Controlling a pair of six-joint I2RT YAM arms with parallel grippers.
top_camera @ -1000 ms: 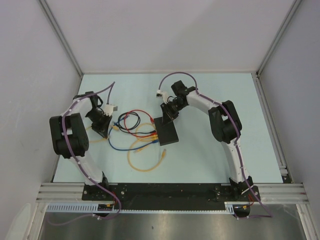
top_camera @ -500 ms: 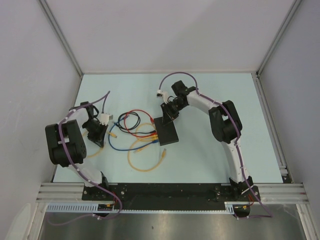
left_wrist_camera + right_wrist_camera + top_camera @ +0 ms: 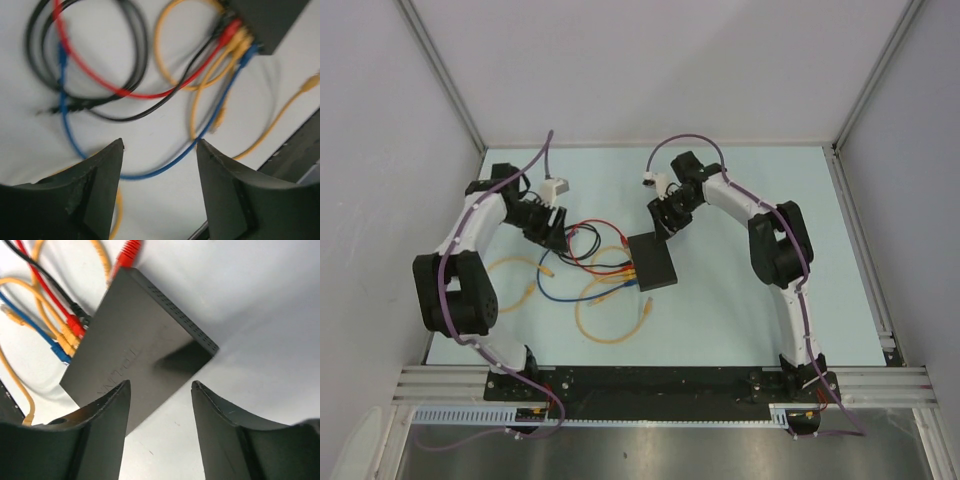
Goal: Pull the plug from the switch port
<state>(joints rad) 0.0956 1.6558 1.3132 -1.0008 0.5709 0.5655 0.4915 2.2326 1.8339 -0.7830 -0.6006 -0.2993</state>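
While the left gripper (image 3: pixel 160 146) hangs spread and empty over looped red, black, blue and yellow cables (image 3: pixel 131 93), we see the flat matte-black rectangular switch (image 3: pixel 135 355) lying on the pale table (image 3: pixel 740 300) to their right. Coloured plugs (image 3: pixel 75 324) sit in its left edge. The right gripper (image 3: pixel 161 387) hovers above its far end, fingers apart, holding nothing.

pale blue table (image 3: pixel 750 300), plain white walls (image 3: pixel 650 70) on three sides, thin grey posts (image 3: pixel 440 75) in the back corners, silver rail (image 3: pixel 440 383) along the near edge, shiny metal sheet (image 3: pixel 660 452) below it
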